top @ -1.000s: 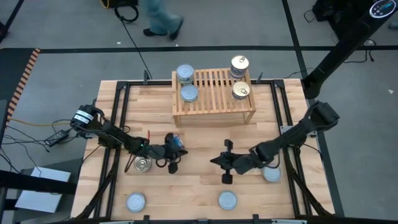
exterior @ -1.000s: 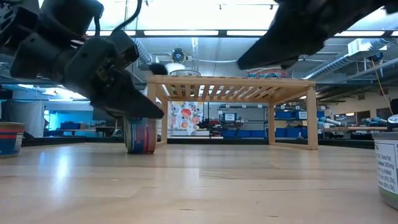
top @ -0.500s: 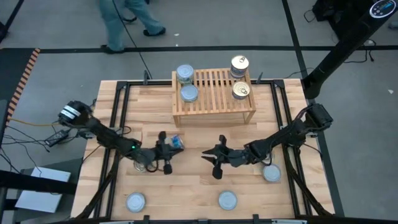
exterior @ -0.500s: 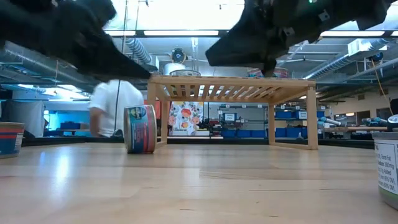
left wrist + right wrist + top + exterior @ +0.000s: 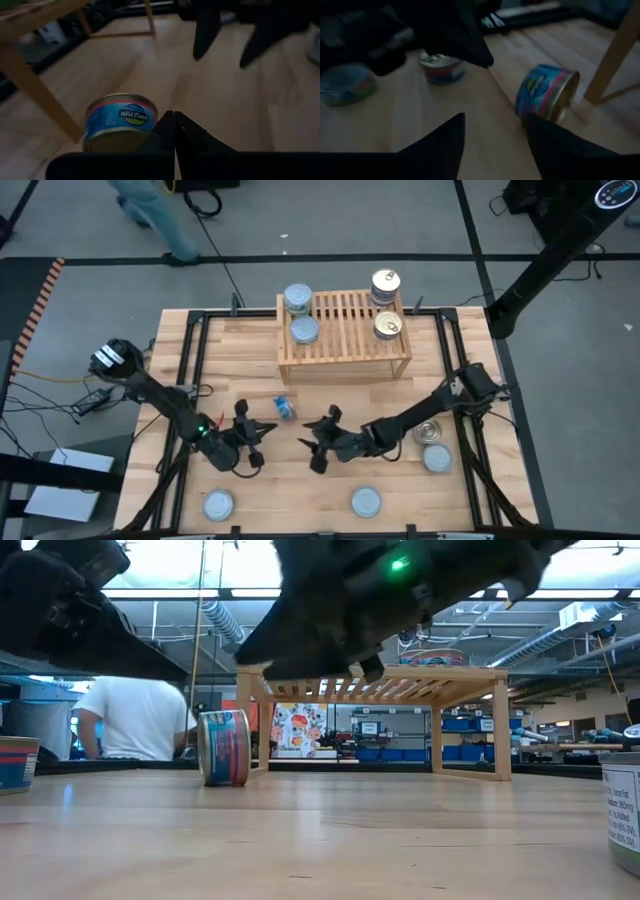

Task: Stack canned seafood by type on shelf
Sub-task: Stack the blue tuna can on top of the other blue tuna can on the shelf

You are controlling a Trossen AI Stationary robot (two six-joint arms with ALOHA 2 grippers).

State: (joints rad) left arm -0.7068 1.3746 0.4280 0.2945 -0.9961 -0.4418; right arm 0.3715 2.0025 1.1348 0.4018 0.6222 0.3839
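Blue-labelled tin lies tipped on edge before the shelf; your right gripper, fingers spread, should reach it, while the left gripper waits pressed together.

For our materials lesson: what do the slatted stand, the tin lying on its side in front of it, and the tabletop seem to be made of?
Stand: looks like pale, unpainted wood; grain and separate slats show.
Tin on its side: likely metal with a shiny golden end, wrapped in a glossy printed blue and pink label, probably paper or film.
Tabletop: light wood planks with visible seams and a smooth finish that reflects light in the low view.
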